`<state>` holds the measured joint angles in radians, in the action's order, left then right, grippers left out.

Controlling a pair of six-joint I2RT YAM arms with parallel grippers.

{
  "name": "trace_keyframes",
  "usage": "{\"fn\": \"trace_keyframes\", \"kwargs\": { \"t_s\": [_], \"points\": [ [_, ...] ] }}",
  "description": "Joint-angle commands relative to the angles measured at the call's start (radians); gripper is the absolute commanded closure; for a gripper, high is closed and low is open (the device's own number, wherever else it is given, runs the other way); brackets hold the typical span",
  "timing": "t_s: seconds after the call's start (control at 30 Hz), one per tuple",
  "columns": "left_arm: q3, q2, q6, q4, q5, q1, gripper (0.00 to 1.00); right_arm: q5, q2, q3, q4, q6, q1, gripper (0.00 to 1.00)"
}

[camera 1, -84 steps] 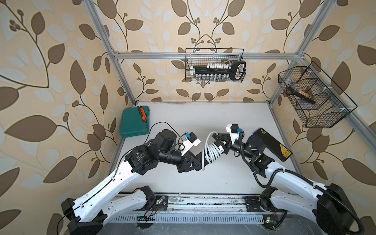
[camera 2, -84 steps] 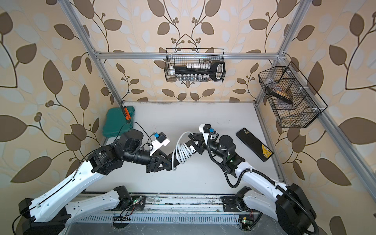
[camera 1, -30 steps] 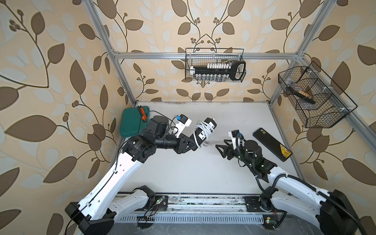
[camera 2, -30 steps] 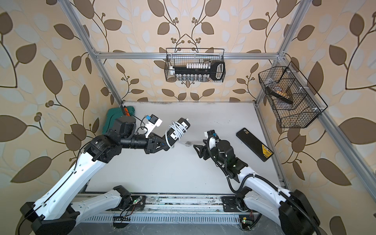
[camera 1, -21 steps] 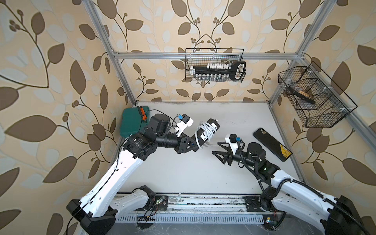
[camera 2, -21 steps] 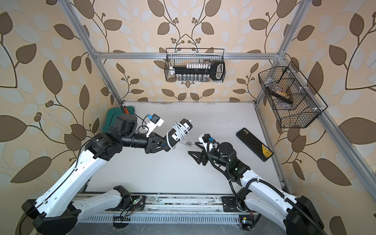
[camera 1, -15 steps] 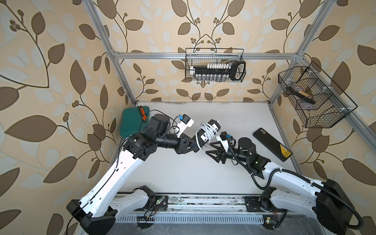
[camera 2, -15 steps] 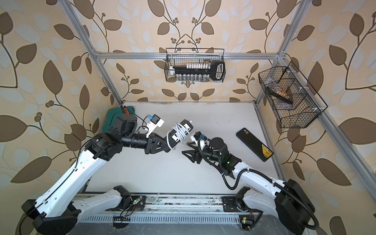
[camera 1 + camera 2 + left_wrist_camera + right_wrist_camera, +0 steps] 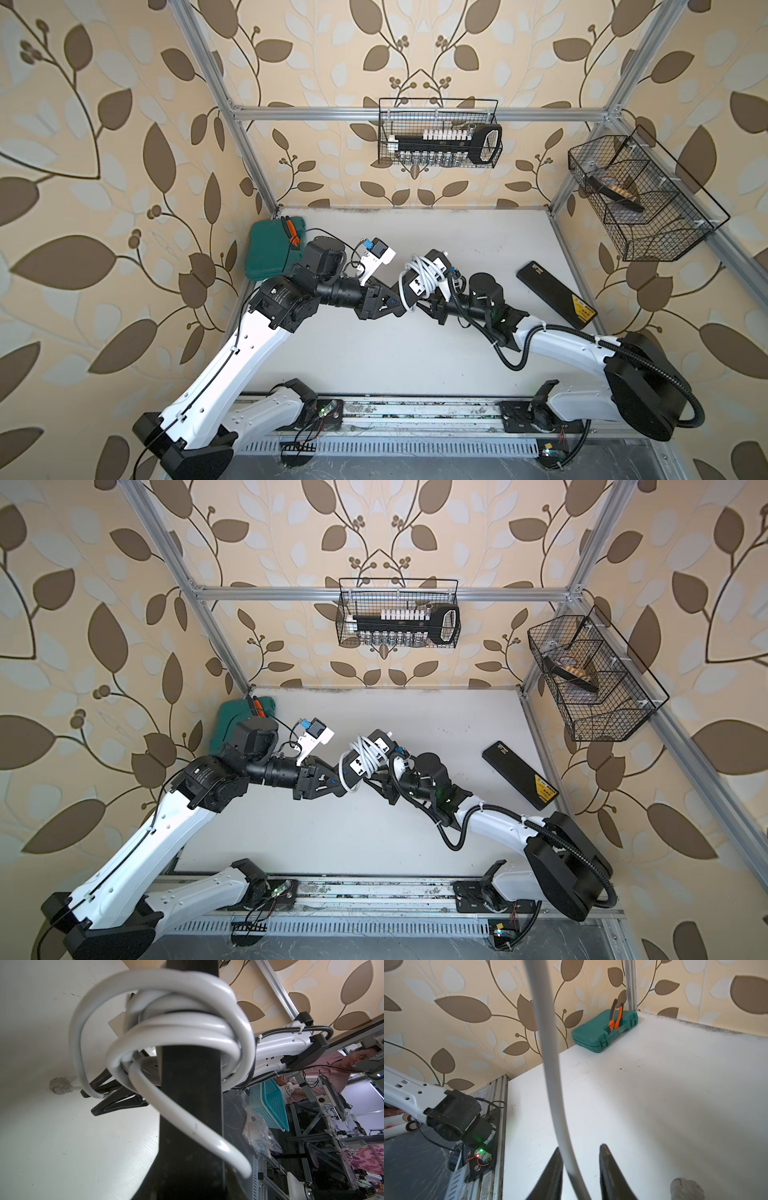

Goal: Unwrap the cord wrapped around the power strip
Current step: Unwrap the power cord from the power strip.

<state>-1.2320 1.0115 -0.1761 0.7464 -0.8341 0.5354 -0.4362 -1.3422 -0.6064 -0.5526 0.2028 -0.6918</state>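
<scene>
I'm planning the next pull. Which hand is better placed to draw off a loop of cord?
Right. The right hand straddles a free stretch of cord, jaws apart; the left hand is clamped on the power strip.

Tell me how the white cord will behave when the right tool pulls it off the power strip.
The cord likely flexes yet springs: its loops hold rounded curves around the power strip. Its glossy jacket may slip between the fingers of the right tool. The plug on its loose end may swing.
</scene>
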Motion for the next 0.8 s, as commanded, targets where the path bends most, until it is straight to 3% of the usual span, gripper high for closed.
{"fn": "trace_keyframes", "kwargs": {
  "t_s": [0.0,0.27,0.5,0.6,0.77],
  "points": [
    [-0.003,-0.045,0.041,-0.065,-0.051,-0.005,1.0,-0.002,-0.018,-0.029,-0.078,0.016,-0.002,0.8],
    [0.083,-0.108,0.036,-0.044,-0.064,-0.005,1.0,-0.031,0.026,-0.133,0.042,-0.019,0.094,0.98],
    [0.18,-0.143,-0.041,-0.093,0.079,-0.005,1.0,0.127,0.169,-0.289,0.358,-0.199,0.129,1.0],
    [0.159,-0.125,-0.063,-0.116,0.163,-0.006,1.0,0.231,0.265,-0.247,0.435,-0.221,0.129,1.0],
    [0.075,-0.063,-0.059,-0.126,0.273,-0.022,1.0,0.386,0.45,-0.006,0.401,-0.191,0.096,1.0]
  ]
}}
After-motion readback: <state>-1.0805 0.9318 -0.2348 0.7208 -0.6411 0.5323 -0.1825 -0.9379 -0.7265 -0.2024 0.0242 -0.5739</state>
